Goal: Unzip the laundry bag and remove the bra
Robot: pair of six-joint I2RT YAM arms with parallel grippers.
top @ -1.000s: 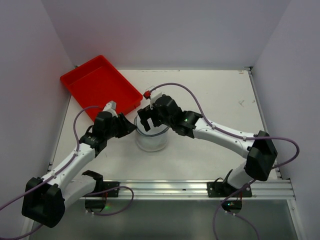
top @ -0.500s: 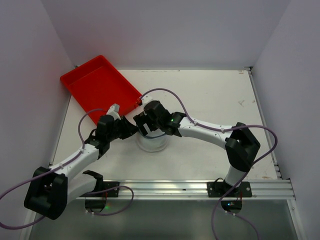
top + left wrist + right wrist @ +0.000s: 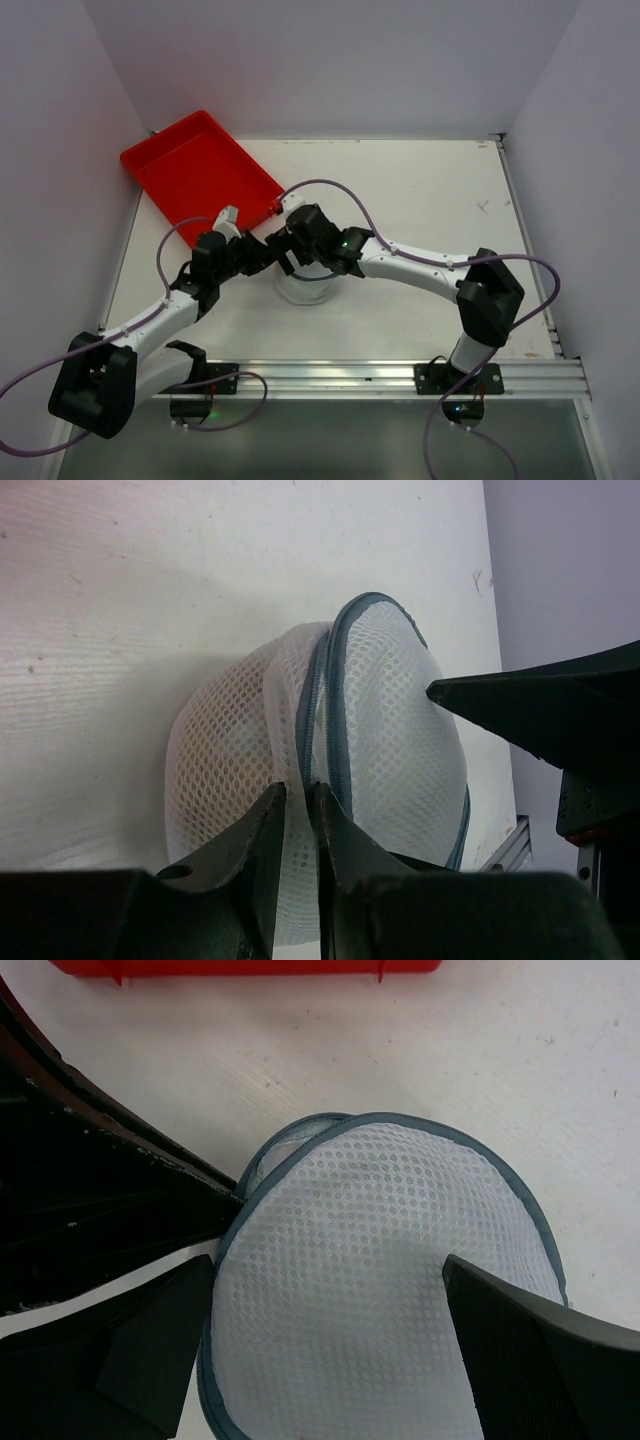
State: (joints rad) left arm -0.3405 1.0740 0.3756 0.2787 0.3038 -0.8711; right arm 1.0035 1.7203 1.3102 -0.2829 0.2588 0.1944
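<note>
The laundry bag (image 3: 306, 286) is a small white mesh dome with a grey-blue zip line, lying on the table between both arms. In the left wrist view the bag (image 3: 395, 740) fills the middle. My left gripper (image 3: 297, 825) is shut on a fold of its mesh right beside the zip (image 3: 322, 695). My right gripper (image 3: 330, 1350) is open, with one finger (image 3: 150, 1335) on each side of the bag's dome (image 3: 385, 1250), directly above it. In the top view both grippers, left (image 3: 262, 256) and right (image 3: 291, 252), meet over the bag. The bra is hidden inside.
A red plastic tray (image 3: 200, 170) lies at the back left, close behind the grippers; its edge shows in the right wrist view (image 3: 250, 966). White walls enclose the table on three sides. A metal rail (image 3: 400, 375) runs along the near edge.
My right gripper has moved down over the bag, now covering most of it from above. My left gripper has edged right onto the bag's left side.
</note>
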